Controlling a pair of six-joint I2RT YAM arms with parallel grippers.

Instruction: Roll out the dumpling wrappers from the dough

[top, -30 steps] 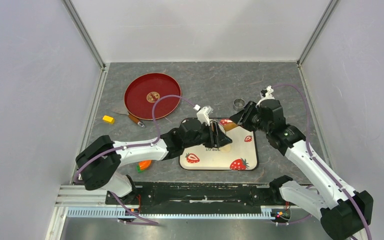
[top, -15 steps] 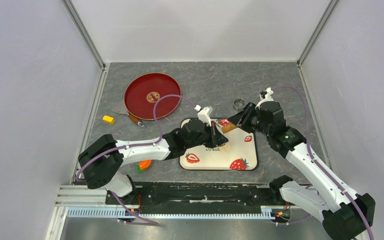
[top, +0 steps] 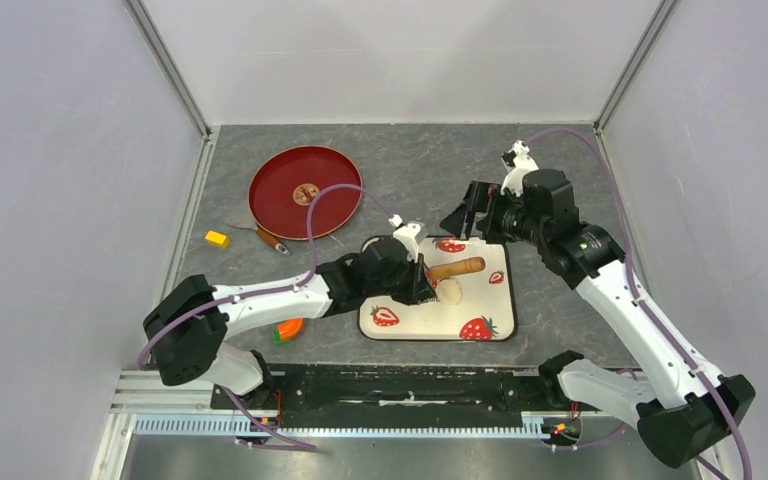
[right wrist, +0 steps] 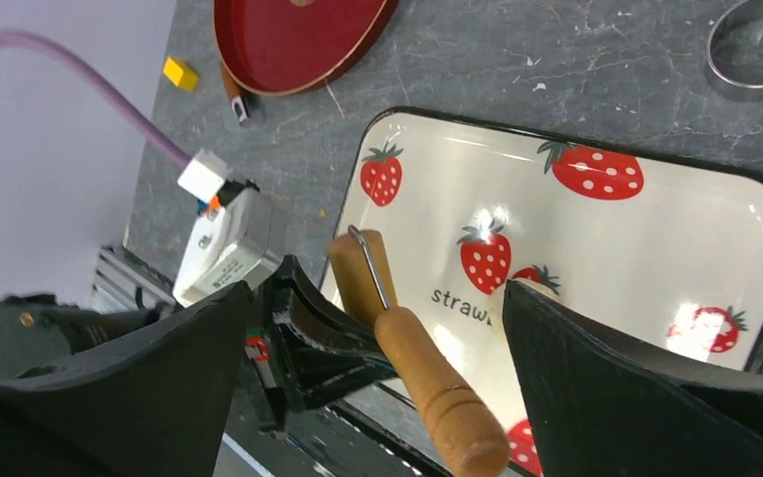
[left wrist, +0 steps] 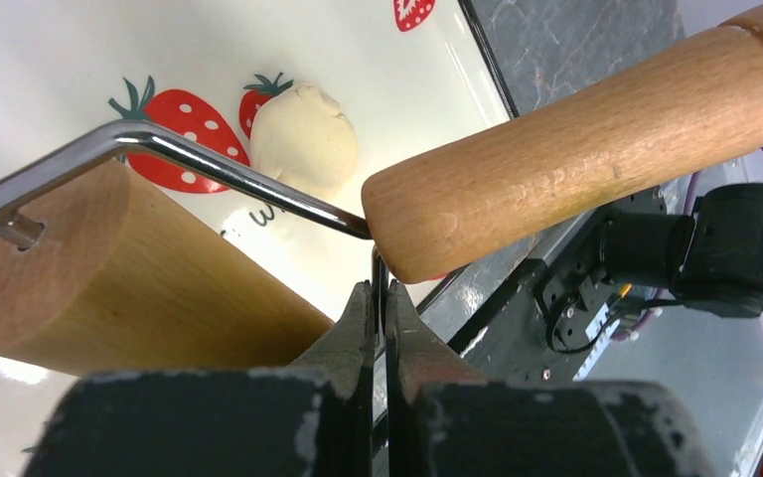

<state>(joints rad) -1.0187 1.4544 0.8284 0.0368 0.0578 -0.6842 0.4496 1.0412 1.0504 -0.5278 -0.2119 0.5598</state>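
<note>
The dough (top: 449,291) is a small cream lump on the strawberry tray (top: 430,320); it also shows in the left wrist view (left wrist: 303,134). No dumpling wrappers are in view. A wooden roller (top: 457,268) lies over the tray beside the dough, its handle pointing right. My left gripper (top: 423,275) (left wrist: 378,293) is shut on the roller's thin metal wire (left wrist: 248,179), next to the drum (left wrist: 129,278). My right gripper (top: 467,222) (right wrist: 378,293) hangs wide open above the tray's far edge, with the roller handle (right wrist: 427,383) below it, untouched.
A red plate (top: 305,192) sits at the back left, with a yellow block (top: 217,238) and a brown-handled tool (top: 270,240) near it. A small metal ring (right wrist: 760,45) lies beyond the tray. An orange and green item (top: 287,330) lies under the left arm.
My left gripper has closed on the roller's wire. My right gripper let go of the handle, opened wide and pulled back and up. The roller now lies lower over the tray.
</note>
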